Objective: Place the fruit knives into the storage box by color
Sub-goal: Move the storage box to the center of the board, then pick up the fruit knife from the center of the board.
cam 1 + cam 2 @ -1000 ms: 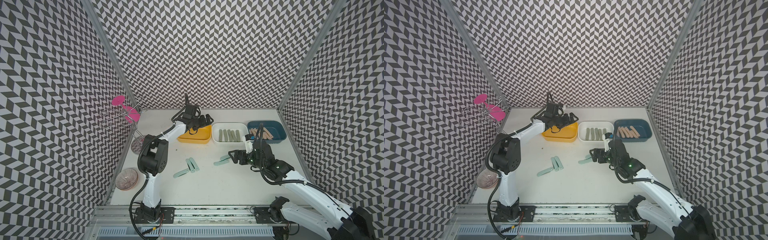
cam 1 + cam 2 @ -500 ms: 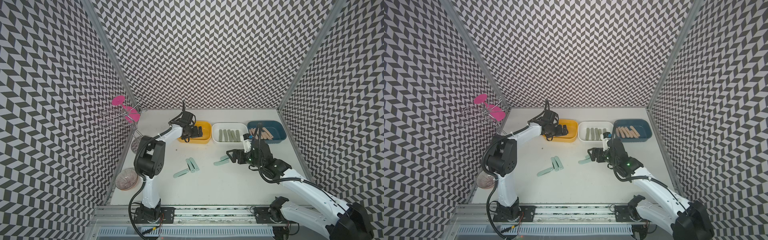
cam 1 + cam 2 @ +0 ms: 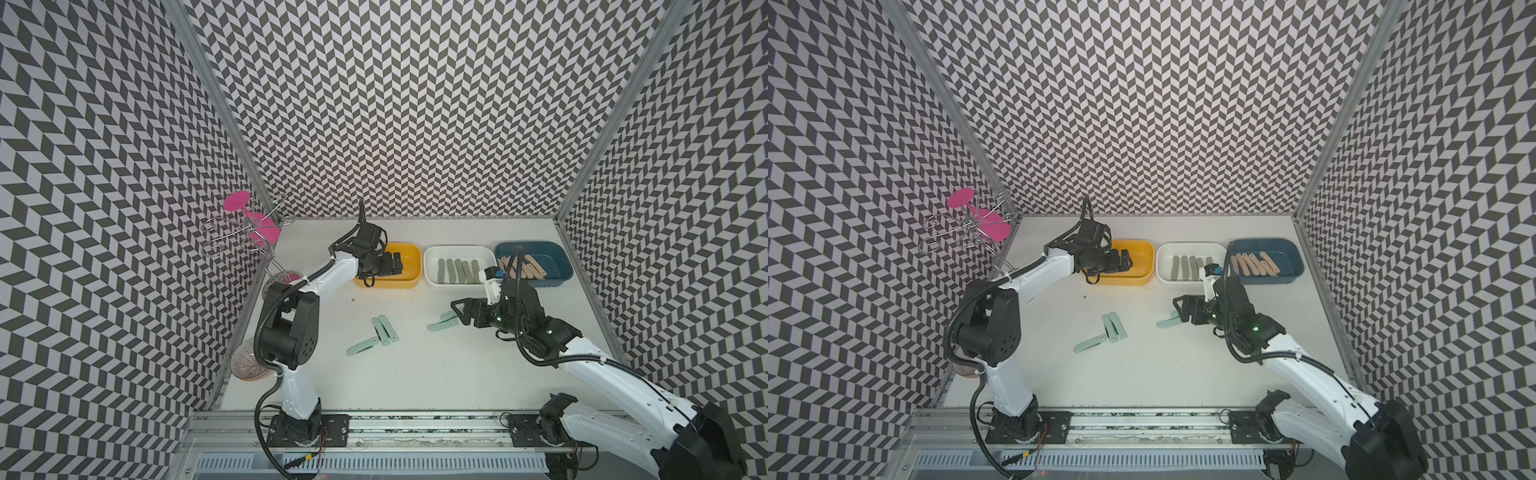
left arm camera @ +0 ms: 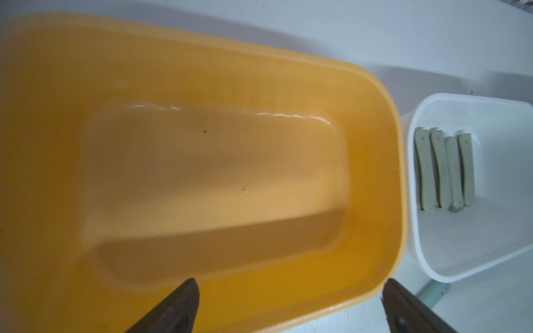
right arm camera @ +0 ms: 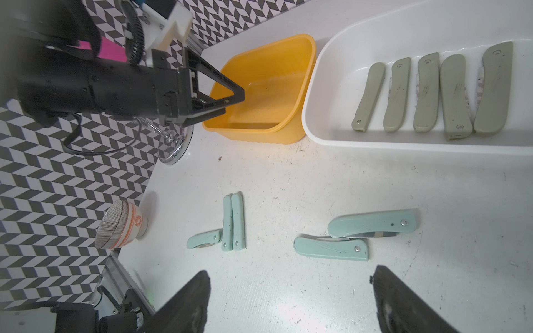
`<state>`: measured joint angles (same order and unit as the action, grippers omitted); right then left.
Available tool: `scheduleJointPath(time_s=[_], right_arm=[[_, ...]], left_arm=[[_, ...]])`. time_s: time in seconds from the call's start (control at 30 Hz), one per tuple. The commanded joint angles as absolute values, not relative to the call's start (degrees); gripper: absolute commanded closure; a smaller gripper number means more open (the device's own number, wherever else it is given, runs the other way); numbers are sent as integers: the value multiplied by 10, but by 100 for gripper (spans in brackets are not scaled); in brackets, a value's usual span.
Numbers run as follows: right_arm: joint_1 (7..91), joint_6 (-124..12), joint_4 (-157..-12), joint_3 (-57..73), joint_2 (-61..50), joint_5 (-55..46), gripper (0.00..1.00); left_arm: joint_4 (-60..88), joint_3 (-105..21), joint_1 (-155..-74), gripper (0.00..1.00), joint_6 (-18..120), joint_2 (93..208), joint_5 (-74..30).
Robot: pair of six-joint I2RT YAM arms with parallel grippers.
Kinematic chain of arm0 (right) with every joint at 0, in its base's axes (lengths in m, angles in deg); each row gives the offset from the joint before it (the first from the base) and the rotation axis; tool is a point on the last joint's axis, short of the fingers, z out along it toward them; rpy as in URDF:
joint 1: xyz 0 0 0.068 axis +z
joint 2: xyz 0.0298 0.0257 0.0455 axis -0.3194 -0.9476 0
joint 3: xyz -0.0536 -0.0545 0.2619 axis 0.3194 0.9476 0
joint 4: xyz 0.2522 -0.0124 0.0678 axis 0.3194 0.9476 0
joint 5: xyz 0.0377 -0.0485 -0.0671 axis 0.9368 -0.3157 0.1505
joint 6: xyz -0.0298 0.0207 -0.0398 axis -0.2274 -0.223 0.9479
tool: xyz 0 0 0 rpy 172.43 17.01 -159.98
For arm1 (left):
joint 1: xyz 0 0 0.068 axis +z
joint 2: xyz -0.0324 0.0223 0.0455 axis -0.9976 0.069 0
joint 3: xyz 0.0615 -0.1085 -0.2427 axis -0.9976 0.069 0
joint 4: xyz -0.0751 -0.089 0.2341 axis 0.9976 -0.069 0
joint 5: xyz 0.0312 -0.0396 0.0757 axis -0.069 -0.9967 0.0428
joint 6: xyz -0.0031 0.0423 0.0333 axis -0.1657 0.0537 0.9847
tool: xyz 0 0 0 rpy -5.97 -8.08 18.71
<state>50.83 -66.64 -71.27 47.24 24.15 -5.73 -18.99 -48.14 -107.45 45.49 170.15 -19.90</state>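
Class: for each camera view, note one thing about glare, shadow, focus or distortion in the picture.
Left wrist view: a thin glare streak and a broad shadow band cross the yellow box floor. Right wrist view: the right gripper is blurred at the frame edge, the mint knives sharp. In both top views: even light, corner posts splay outward.

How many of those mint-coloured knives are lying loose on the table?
5 mint knives: a pair side by side, one angled against them, two touching before the right gripper. None seems hidden.
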Motion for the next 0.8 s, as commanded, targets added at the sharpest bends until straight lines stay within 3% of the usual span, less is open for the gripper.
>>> scheduleJointPath(time_s=[0.0,0.23,0.47,0.77], right_arm=[[516,-670,-750,473,238,-49,14],[546,-683,-782,487,225,-36,15],[631,-644,-793,462,143,-49,21],[760,-610,-775,369,-33,-148,34]], left_arm=[[-163,-465,-1079,0,437,1621,-201],[-147,-300,-1079,0,383,1469,-183],[-136,-141,-1078,0,350,1356,-158],[-138,-111,-1019,0,357,1318,-152]])
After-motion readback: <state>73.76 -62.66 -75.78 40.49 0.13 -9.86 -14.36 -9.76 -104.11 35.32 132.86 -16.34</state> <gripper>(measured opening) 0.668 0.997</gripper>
